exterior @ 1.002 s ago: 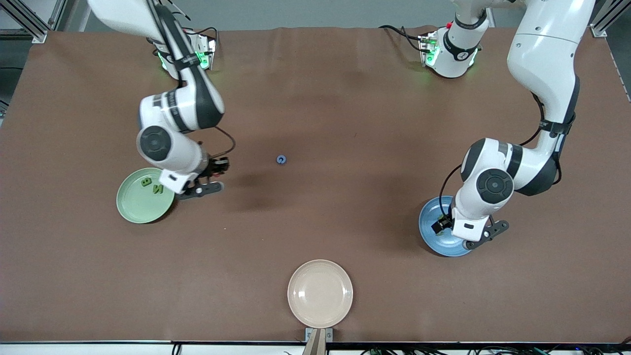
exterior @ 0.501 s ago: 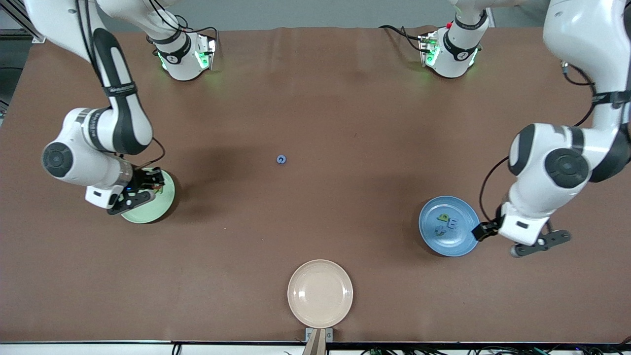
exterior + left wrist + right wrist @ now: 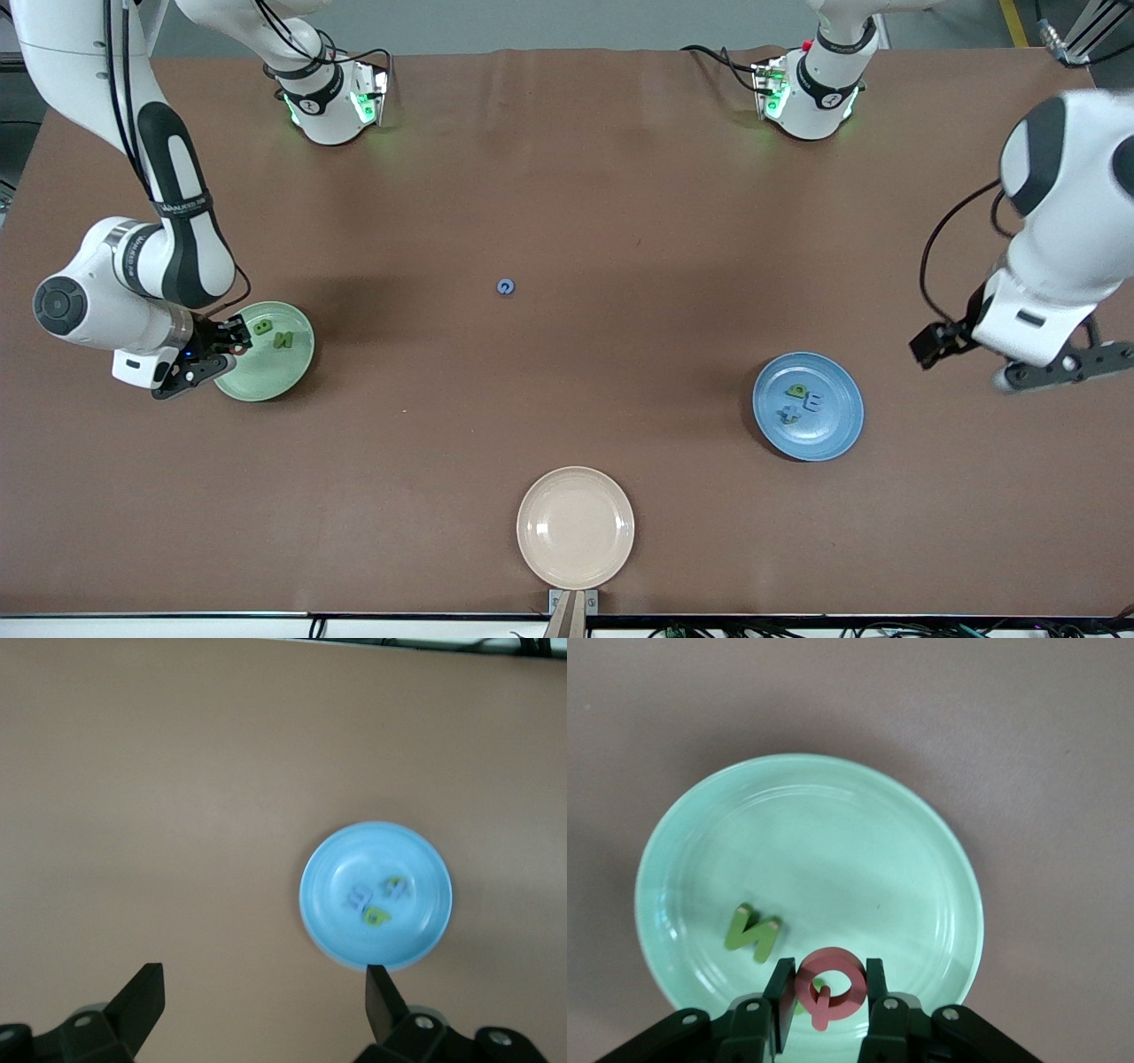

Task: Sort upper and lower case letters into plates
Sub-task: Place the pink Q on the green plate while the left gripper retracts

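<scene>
Only the right wrist view shows the right end effector (image 3: pixel 825 992) pinching a red letter (image 3: pixel 829 984) over the green plate (image 3: pixel 859 850); the left end effector (image 3: pixel 264 992) gapes wide, blue plate (image 3: pixel 416 943) near.

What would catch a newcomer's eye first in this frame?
The right gripper, its jaws shut on a red letter, hangs over the mint plate, which holds two green letters. A lone blue letter lies mid-table. The left gripper is up, open, near the blue plate.
</scene>
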You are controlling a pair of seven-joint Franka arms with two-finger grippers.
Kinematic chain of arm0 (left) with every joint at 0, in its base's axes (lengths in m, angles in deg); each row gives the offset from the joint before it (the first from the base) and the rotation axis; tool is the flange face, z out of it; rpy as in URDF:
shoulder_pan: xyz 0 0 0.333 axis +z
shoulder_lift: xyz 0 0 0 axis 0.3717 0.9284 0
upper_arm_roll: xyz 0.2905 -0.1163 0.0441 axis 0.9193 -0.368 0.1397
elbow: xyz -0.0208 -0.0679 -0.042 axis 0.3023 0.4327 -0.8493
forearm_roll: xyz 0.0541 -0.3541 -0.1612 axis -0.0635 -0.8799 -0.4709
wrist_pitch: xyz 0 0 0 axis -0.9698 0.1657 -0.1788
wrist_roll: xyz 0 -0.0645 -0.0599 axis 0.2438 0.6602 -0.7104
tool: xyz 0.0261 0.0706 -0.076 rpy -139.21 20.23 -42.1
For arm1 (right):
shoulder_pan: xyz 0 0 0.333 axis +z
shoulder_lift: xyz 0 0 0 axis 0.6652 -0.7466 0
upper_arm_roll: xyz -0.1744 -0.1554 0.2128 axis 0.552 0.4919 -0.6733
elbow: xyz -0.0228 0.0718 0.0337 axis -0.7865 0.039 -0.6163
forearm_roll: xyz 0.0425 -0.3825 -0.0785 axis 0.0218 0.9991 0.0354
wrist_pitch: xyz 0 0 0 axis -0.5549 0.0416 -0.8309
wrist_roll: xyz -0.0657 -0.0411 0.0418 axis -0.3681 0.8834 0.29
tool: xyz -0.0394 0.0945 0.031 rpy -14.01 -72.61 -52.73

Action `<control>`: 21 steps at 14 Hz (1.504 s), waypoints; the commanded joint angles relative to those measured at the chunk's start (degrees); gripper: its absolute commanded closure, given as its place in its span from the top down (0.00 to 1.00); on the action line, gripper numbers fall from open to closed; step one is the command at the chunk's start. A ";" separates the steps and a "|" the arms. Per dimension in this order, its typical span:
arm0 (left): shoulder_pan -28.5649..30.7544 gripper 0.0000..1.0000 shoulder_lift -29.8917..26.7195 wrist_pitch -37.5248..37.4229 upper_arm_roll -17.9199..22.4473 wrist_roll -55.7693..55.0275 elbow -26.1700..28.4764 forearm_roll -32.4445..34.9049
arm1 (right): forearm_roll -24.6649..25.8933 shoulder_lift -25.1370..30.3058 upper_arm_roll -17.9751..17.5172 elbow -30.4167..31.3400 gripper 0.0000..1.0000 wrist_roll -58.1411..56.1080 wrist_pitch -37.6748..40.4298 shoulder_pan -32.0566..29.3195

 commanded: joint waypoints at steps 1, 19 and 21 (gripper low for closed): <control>2.01 1.00 -4.86 -6.89 0.01 5.98 0.18 -3.23 | 0.36 -3.41 -0.98 -3.03 0.10 -2.46 -1.03 -1.43; -2.38 1.00 -13.67 -24.23 4.05 13.46 -1.14 -11.85 | -2.54 -3.87 -1.77 -3.30 0.98 -0.37 3.78 -0.37; -2.38 1.00 -13.67 -24.31 4.31 13.46 -1.49 -11.85 | -2.72 -0.01 -1.77 -3.30 0.98 7.52 9.66 1.55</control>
